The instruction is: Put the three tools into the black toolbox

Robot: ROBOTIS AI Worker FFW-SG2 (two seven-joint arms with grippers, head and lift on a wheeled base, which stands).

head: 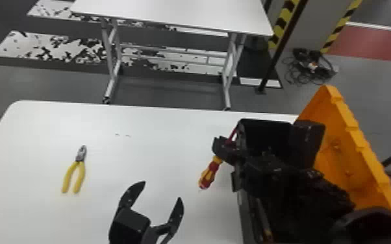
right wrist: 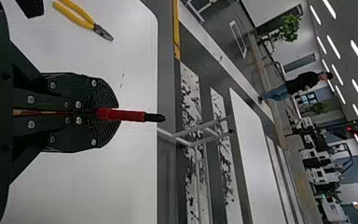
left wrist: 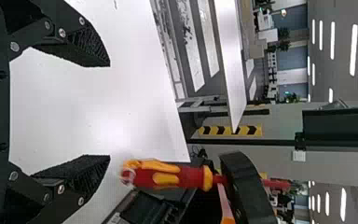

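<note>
Head view: stowing the red-and-yellow screwdriver [head: 208, 175] seems in hand; the right gripper [head: 223, 150] likely needs to swing over the rigid black toolbox [head: 245, 214] just to its right, then let go. Yellow-handled metal pliers [head: 78, 172] lie ahead and left of the left gripper [head: 162, 190]

Left wrist view: its fingers gape, empty

Right wrist view: fingers clamp the red shaft

Red-and-yellow screwdriver handle [head: 209, 175]

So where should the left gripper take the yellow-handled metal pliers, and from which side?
Probably from above, across both yellow handles right next to the pivot: the pliers lie flat, and there the handles run close together before splaying toward the robot.
</note>
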